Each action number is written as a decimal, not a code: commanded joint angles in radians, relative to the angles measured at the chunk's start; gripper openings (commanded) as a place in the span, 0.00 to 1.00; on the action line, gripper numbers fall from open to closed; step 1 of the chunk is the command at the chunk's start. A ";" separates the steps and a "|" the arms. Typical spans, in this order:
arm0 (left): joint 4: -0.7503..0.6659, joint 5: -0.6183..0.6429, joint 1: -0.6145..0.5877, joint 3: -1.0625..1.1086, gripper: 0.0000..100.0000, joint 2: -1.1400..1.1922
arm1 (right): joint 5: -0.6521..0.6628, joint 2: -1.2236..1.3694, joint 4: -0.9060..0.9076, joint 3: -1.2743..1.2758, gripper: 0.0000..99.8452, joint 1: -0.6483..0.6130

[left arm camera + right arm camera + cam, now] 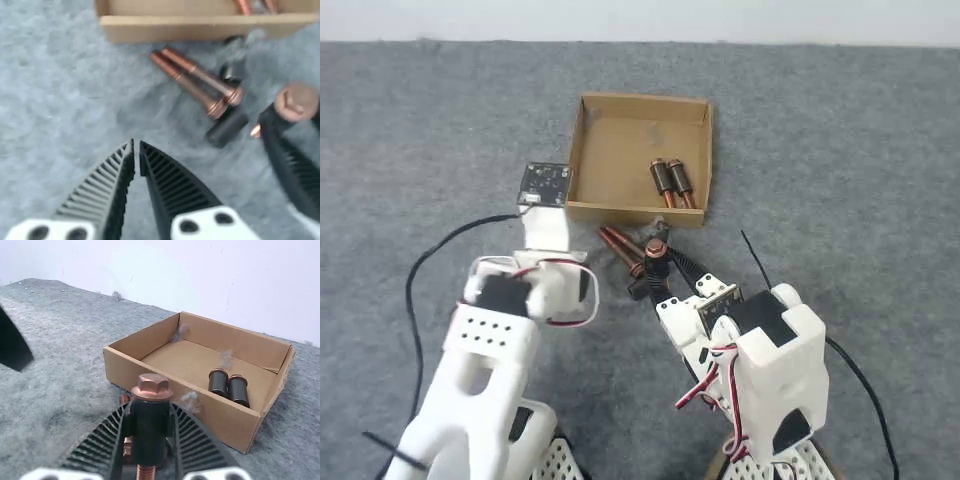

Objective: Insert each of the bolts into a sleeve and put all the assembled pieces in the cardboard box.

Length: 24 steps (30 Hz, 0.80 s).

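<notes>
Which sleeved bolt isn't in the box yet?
The sleeved bolt clamped in the right gripper, just outside the box. The other two lie side by side inside it.

My left arm (485, 345) and right arm (775, 355) are white, with black motors and red and black cables. My ribbed black fingers (167, 175) sit on white bases, probably 2 screws each.

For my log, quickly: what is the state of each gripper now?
Left gripper: closed, empty.
Right gripper: closed on a sleeved bolt.
</notes>
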 commanded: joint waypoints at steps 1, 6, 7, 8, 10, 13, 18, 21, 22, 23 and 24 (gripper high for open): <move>0.095 -0.183 -0.115 -0.110 0.01 -0.018 | -0.005 -0.051 -0.030 0.005 0.01 0.019; 0.100 -0.209 -0.183 -0.087 0.01 -0.133 | -0.005 -0.051 -0.030 0.005 0.01 0.019; 0.100 -0.207 -0.183 -0.067 0.01 -0.195 | -0.005 -0.051 -0.030 0.005 0.01 0.019; 0.100 -0.204 -0.181 -0.044 0.01 -0.262 | -0.005 -0.051 -0.030 0.005 0.01 0.019; 0.100 -0.203 -0.181 0.001 0.01 -0.397 | -0.005 -0.051 -0.030 0.005 0.01 0.019; 0.103 -0.201 -0.186 0.062 0.01 -0.542 | -0.005 -0.051 -0.030 0.005 0.01 0.018; 0.103 -0.201 -0.190 0.125 0.01 -0.588 | -0.005 -0.051 -0.030 0.005 0.01 0.018; 0.100 -0.203 -0.218 0.133 0.01 -0.591 | -0.005 -0.051 -0.030 0.005 0.01 0.018; 0.095 -0.203 -0.235 0.134 0.01 -0.591 | -0.005 -0.051 -0.030 0.005 0.01 0.018; 0.094 -0.207 -0.252 0.137 0.01 -0.591 | -0.005 -0.051 -0.030 0.006 0.01 0.018; 0.094 -0.207 -0.264 0.137 0.01 -0.591 | -0.005 -0.051 -0.030 0.006 0.01 0.018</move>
